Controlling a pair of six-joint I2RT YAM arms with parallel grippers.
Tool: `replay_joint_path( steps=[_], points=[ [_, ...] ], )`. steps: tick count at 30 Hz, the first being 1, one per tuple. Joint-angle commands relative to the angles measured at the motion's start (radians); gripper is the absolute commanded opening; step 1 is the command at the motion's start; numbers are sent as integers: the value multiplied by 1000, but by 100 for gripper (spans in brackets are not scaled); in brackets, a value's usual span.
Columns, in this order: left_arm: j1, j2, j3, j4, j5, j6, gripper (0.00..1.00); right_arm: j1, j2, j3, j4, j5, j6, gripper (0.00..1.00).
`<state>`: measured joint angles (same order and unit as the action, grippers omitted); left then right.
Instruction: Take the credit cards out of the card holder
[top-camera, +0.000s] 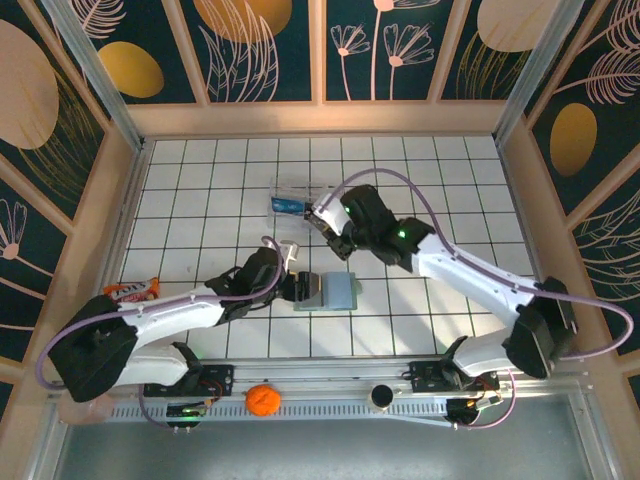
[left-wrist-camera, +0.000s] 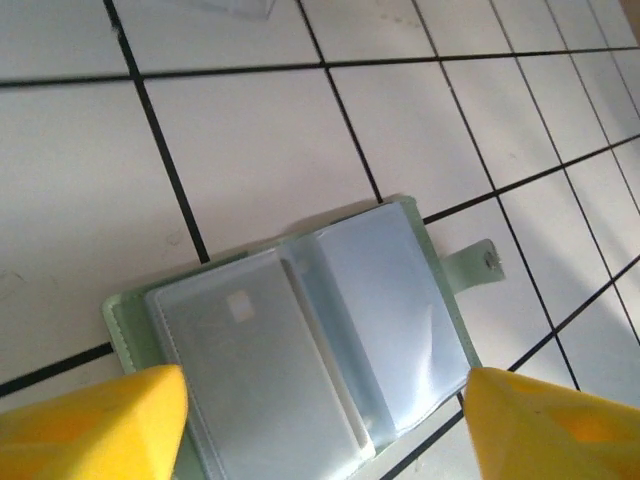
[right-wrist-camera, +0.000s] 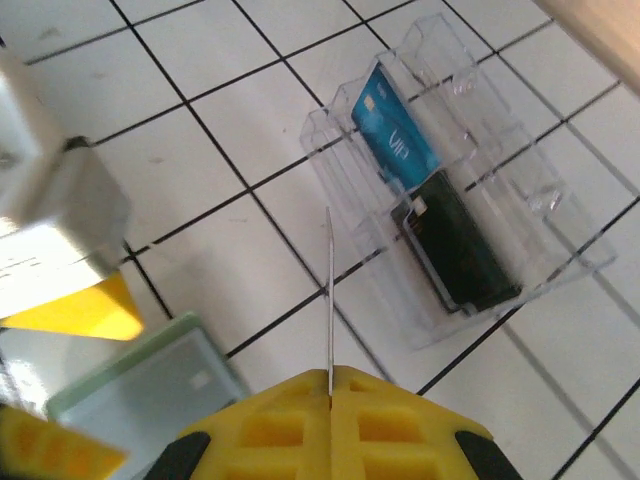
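Inside a robotics lab's test cell: we look down on a tabletop (top-camera: 200, 170) of white tiles ruled with black lines. It is boxed in by wood-framed panels (top-camera: 260, 50) printed with pink and gold leaves and flowers, and by aluminium posts (top-camera: 95, 70). The white left arm (top-camera: 170, 315) and right arm (top-camera: 470, 275) are bolted to a metal rail (top-camera: 330, 385) at the near edge, with purple cables (top-camera: 600, 310) looping from them. Around them we see staged props: a card holder (top-camera: 343, 293), a clear plastic box (top-camera: 290, 195), a snack packet (top-camera: 133, 290) and a small orange round object (top-camera: 262, 400).
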<state>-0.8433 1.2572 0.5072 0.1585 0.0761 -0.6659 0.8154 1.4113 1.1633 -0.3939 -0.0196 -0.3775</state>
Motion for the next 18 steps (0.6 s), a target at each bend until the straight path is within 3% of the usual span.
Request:
replay_joint_path(
  steps=[1, 9, 18],
  points=[
    [7, -47, 3, -111, -54, -15, 96, -25, 112, 148, -170, -25, -220, 0],
    [35, -108, -12, -226, -177, -26, 99, -77, 376, 477, -405, -23, -410, 0],
    [162, -114, -38, -214, -94, -25, 99, -117, 512, 606, -437, -41, -582, 0]
  ],
)
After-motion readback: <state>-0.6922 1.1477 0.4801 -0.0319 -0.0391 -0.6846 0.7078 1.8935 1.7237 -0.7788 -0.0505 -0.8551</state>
